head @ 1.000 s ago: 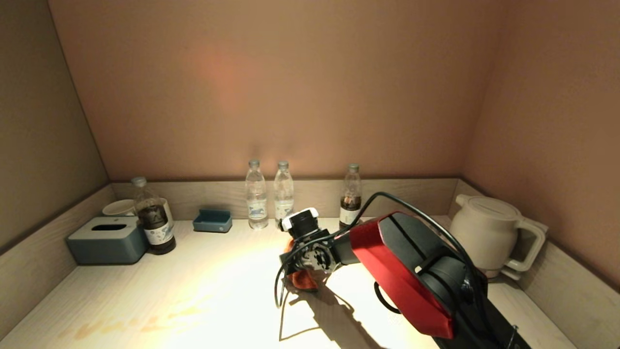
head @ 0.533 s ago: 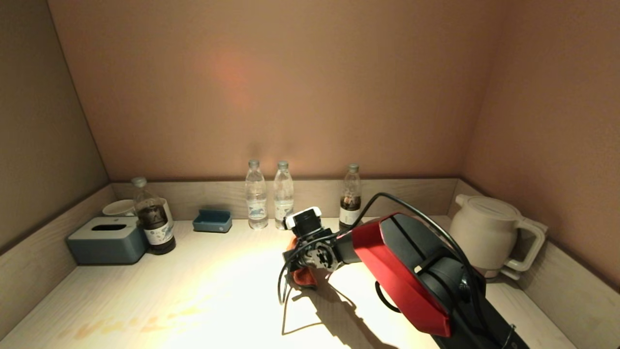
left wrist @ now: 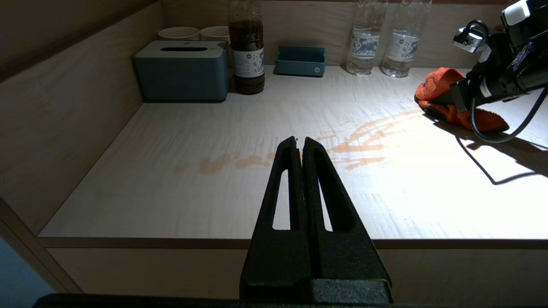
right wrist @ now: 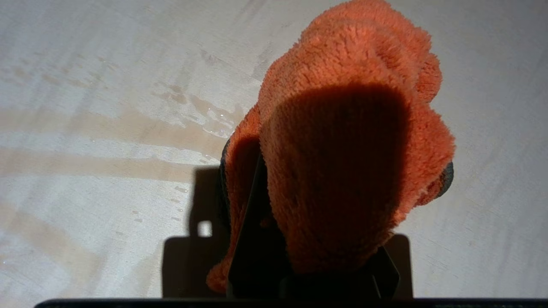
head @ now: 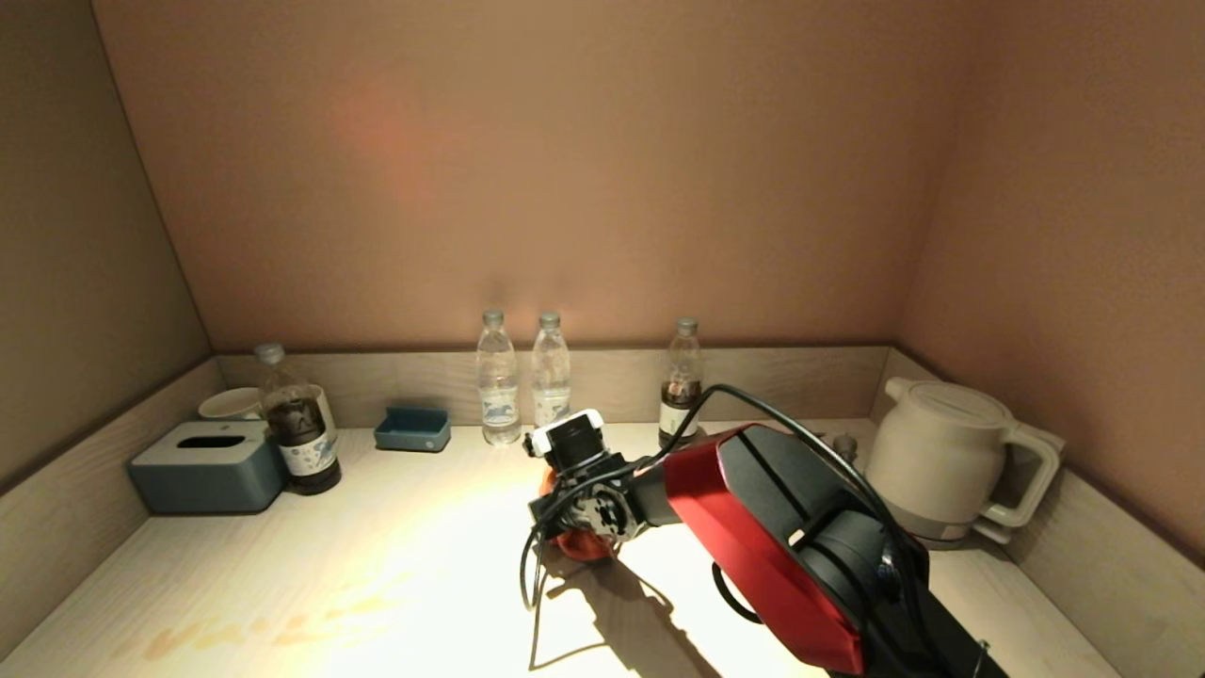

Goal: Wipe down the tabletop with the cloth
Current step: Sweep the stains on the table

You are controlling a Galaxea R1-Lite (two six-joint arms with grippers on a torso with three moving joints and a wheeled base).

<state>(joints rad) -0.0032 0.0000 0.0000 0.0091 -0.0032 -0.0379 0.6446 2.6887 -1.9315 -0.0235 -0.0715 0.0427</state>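
Observation:
The orange cloth is bunched in my right gripper, which is shut on it and presses it down on the pale wooden tabletop near the middle. In the right wrist view the cloth covers the fingers, with wet brownish streaks on the table beside it. The left wrist view shows the cloth and more brown stains between it and the front edge. My left gripper is shut and empty, held off the table's front edge.
Along the back wall stand two water bottles, a dark-drink bottle and a blue tray. At the left are a blue tissue box, another dark bottle and cups. A white kettle stands at the right.
My right gripper has slid the cloth a little to the left across the tabletop. Everything else stays where it was.

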